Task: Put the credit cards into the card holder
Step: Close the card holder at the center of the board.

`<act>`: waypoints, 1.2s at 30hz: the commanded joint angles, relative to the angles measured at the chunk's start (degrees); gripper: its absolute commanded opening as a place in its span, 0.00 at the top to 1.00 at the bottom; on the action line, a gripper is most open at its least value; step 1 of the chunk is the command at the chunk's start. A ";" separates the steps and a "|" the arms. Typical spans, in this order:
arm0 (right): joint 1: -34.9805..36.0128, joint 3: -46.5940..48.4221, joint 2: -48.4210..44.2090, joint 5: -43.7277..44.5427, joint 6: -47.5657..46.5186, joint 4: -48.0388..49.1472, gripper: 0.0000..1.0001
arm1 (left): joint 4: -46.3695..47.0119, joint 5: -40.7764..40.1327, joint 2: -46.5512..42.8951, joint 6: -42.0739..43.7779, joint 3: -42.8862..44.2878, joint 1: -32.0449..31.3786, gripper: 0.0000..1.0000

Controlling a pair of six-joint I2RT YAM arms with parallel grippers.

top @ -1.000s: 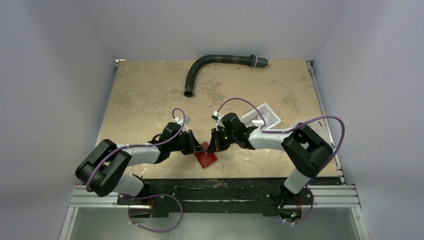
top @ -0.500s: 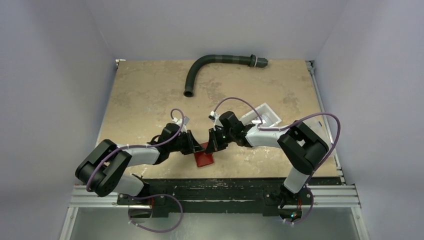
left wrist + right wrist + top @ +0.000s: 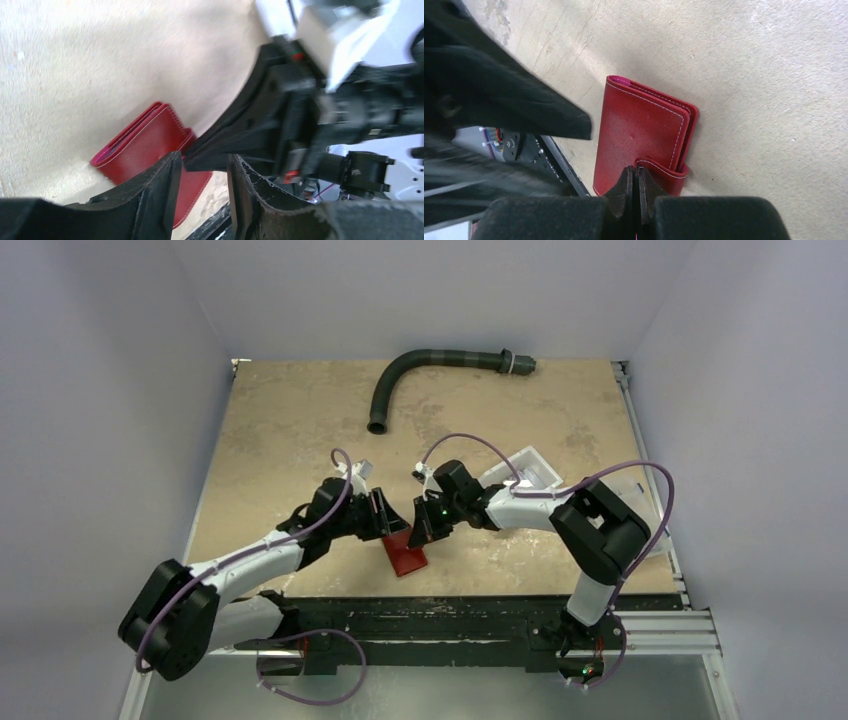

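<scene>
Finds dark-red leather-like folding card holder [image 3: 639, 130] closed, flat on mottled tan table [image 3: 280, 440]. Records right gripper [image 3: 634, 172] pressed fully together, tips at card holder's snap-tab edge; cannot tell any pinch on tab. Records left gripper [image 3: 202, 161] partly parted, empty, just beside card holder's left edge. Notes white rectangular plastic bin [image 3: 530, 465] beyond card holder, rightward

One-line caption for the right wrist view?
Shut right claw tips at the folded red card holder lying on the tan table.
</scene>
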 commanded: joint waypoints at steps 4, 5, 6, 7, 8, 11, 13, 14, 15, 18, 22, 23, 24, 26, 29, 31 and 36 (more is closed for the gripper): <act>0.67 -0.99 3.49 2.37 -0.29 -1.87 1.00 | -11.83 -2.44 -8.12 1.87 2.60 0.00 0.58; 0.67 -1.06 3.33 2.23 -0.14 -1.85 1.00 | -11.70 -2.16 -8.70 1.05 1.56 0.03 0.58; 0.63 -1.15 3.13 2.07 0.03 -0.77 1.00 | -11.47 -1.86 -9.12 0.13 0.32 0.09 0.58; 0.52 -1.36 2.79 1.63 0.24 -0.11 1.00 | -11.74 -1.91 -9.38 -0.30 -0.77 -0.04 0.57; 0.38 -1.76 2.50 1.12 0.54 0.51 1.00 | -12.29 -2.41 -9.47 -0.95 -1.37 0.06 0.57; -0.05 -2.44 1.99 0.27 1.40 1.81 1.00 | -12.42 -3.26 -8.75 -2.64 -2.81 0.02 0.54; -0.18 -2.67 2.01 -0.18 1.71 2.56 1.00 | -10.56 -2.30 -6.93 -3.68 -3.74 0.01 0.54; -0.28 -2.79 2.05 -0.58 1.91 2.89 1.00 | -7.70 -1.63 -5.67 -4.01 -4.16 0.01 0.54; -0.29 -2.78 2.12 -0.98 2.05 3.25 1.00 | -5.96 -0.86 -4.36 -4.31 -4.61 -0.02 0.54; -0.30 -2.73 1.94 -1.77 2.47 3.82 1.00 | -3.18 -0.98 -0.74 -4.63 -5.47 -0.03 0.55; -0.30 -3.38 0.86 -3.59 3.30 4.97 1.00 | -2.81 -2.06 1.98 -4.31 -5.41 0.01 0.63; -0.30 -3.73 0.57 -4.30 3.68 5.58 1.00 | -3.11 -2.69 1.98 -4.34 -5.55 -0.05 0.66; -0.30 -4.12 0.37 -5.04 3.83 6.19 1.00 | -3.56 -3.46 1.71 -4.34 -5.64 -0.06 0.68; -0.65 -4.84 0.02 -6.45 4.19 7.39 1.00 | -4.18 -5.01 0.64 -4.37 -6.10 -0.05 0.69; -1.98 -6.38 -0.23 -8.45 5.81 10.51 1.00 | -4.81 -5.99 -0.98 -4.51 -6.63 -0.03 0.70; -2.98 -7.14 -0.06 -9.90 6.91 12.27 1.00 | -4.90 -5.93 -1.68 -4.57 -6.78 -0.01 0.71; -3.99 -7.61 0.03 -12.89 8.17 14.54 1.00 | -3.96 -5.06 -2.36 -4.86 -7.23 -0.06 0.72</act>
